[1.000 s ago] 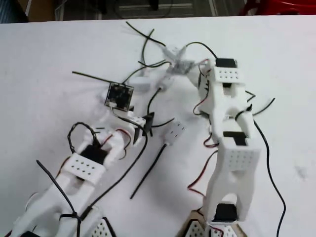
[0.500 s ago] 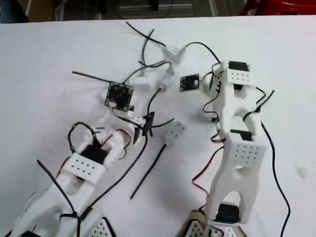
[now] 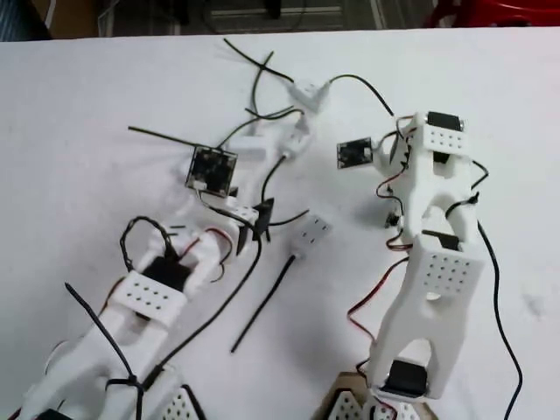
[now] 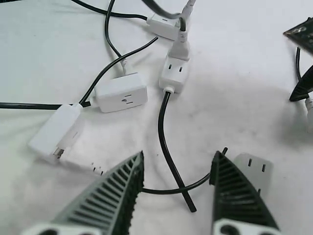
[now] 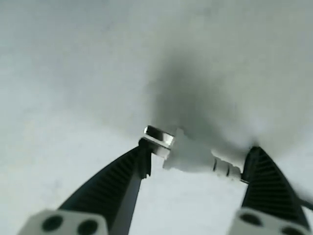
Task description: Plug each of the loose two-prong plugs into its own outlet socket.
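Observation:
My right gripper (image 5: pixel 197 152) hangs above bare table, shut on a white two-prong plug (image 5: pixel 188 152) whose metal prongs (image 5: pixel 159 136) stick out past one finger. In the high view the right arm (image 3: pixel 426 175) stands right of the socket cluster. My left gripper (image 4: pixel 177 164) is open and low over the table, with a black cable (image 4: pixel 166 142) running between its fingers. Beyond it lie a white socket (image 4: pixel 121 92), a second socket (image 4: pixel 174 73) on the black cable, and a loose white plug (image 4: pixel 55 136). A third socket (image 4: pixel 255 169) sits beside one finger.
Black cables (image 3: pixel 262 83) cross the table around the cluster (image 3: pixel 293 131). One socket (image 3: pixel 308 234) with a long black lead lies between the two arms. The table is bare white to the far left and far right.
The right arm has drawn back to the right, away from the socket cluster, carrying the plug. The left arm has not moved.

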Action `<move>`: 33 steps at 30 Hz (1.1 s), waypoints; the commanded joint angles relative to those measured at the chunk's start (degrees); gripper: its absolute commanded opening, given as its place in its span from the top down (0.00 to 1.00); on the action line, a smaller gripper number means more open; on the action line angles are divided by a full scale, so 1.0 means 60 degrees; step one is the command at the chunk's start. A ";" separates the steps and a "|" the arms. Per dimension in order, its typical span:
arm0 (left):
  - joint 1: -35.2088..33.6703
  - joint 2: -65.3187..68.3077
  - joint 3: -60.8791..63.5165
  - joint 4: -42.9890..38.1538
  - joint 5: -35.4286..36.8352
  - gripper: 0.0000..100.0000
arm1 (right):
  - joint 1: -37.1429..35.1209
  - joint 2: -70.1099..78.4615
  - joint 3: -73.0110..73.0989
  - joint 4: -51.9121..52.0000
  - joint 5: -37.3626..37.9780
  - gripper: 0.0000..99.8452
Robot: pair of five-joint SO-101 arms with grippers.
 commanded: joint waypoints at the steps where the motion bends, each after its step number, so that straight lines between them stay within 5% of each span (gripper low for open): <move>1: 0.0022 0.0051 -0.0044 -0.0205 0.0000 0.78 | 0.0667 -0.0359 -0.0029 0.0520 0.0059 0.70; 20: 0.0022 0.0051 -0.0044 -0.0205 0.0000 0.78 | 0.0564 0.0886 -0.0029 -0.0799 -0.0015 0.70; 33: 0.0022 0.0051 -0.0059 -0.0205 0.0000 0.78 | 0.1092 -0.0344 -0.0015 0.0608 -0.0059 0.92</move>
